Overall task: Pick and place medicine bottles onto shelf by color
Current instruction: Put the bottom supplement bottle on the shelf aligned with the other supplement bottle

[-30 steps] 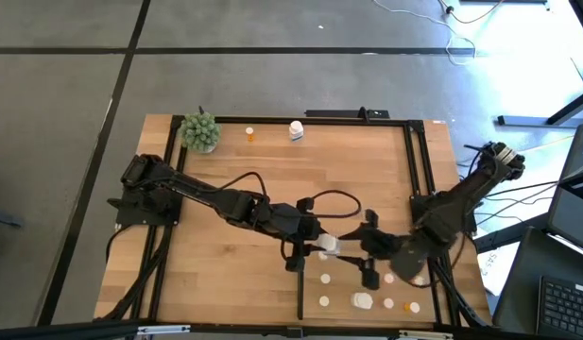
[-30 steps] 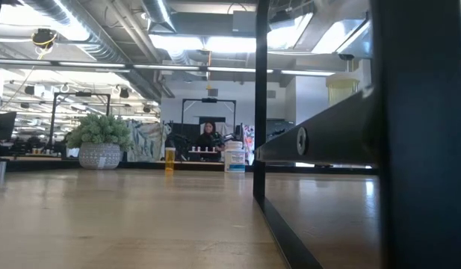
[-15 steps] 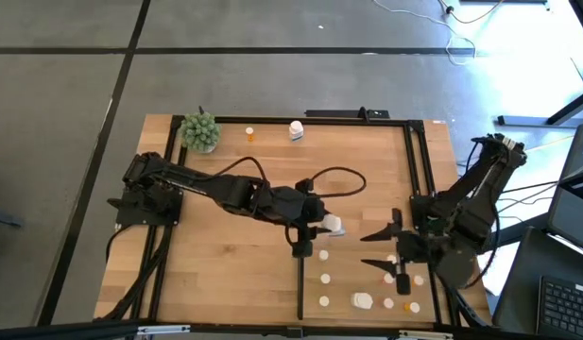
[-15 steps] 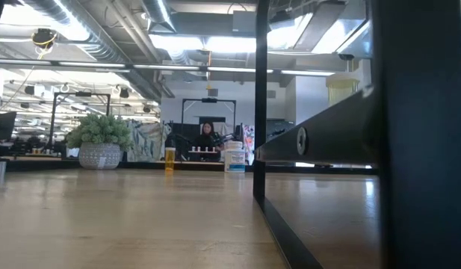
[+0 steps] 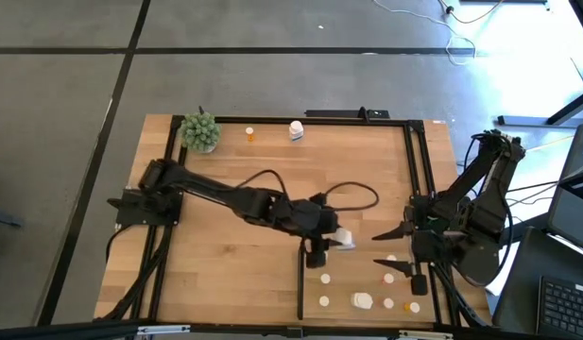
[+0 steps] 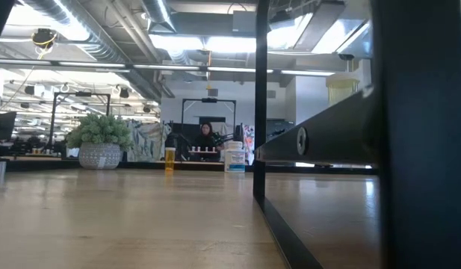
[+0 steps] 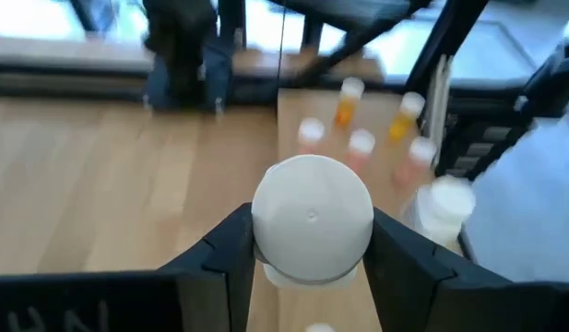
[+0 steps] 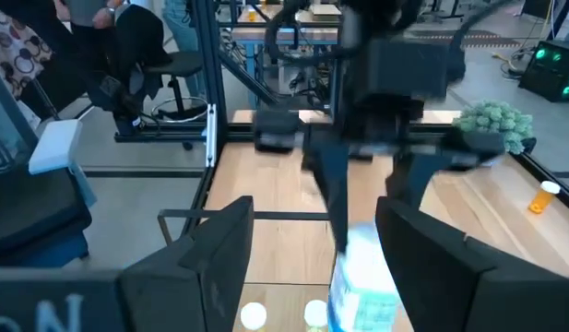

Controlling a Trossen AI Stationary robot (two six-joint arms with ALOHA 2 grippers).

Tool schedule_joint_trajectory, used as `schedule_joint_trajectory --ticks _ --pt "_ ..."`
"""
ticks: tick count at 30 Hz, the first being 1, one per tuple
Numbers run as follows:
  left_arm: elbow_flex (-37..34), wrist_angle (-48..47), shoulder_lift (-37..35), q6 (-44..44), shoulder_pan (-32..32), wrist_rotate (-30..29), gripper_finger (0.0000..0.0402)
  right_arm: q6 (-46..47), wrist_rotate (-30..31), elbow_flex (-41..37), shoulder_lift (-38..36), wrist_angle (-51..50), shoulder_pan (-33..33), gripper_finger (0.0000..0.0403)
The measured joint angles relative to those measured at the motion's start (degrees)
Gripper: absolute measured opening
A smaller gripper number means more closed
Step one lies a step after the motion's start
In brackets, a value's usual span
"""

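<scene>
White plastic, smooth and round: this is the cap of the chunky white bottle [image 7: 312, 218] that the left gripper [image 5: 331, 237] holds between its 2 dark fingers, just below the centre of the high view. In the left wrist view the cap faces the camera, so the bottle's long axis runs forward between the fingers. The shelf [image 5: 362, 269], a pale wood panel with a thin black strip [image 5: 300, 283] on its side, lies directly under and ahead of the held bottle, in the lower right of the high view. On it stand several small bottles, white ones [image 5: 323, 280] and orange ones [image 5: 414, 307], plus another chunky white bottle [image 5: 364, 301]. The right gripper [image 5: 397, 253] waits over the right part of the shelf with its jaws wide and empty. I judge the left arm is nearer for the placing. Far away, at the upper edge of the table, stand an orange bottle [image 5: 250, 134], a white bottle [image 5: 296, 129] and a green plant ball [image 5: 200, 131].
</scene>
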Motion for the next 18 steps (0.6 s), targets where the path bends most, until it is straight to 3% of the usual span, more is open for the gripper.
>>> schedule_joint_trajectory --ticks 10,18 --pt "0.02 6.71 6.5 -3.0 0.0 3.88 0.0153 -0.02 -0.06 -0.02 -0.08 0.16 0.0 0.023" --pt "0.16 7.16 9.29 -5.74 -0.04 3.67 0.0154 0.03 -0.07 -0.02 -0.08 0.19 -0.02 0.023"
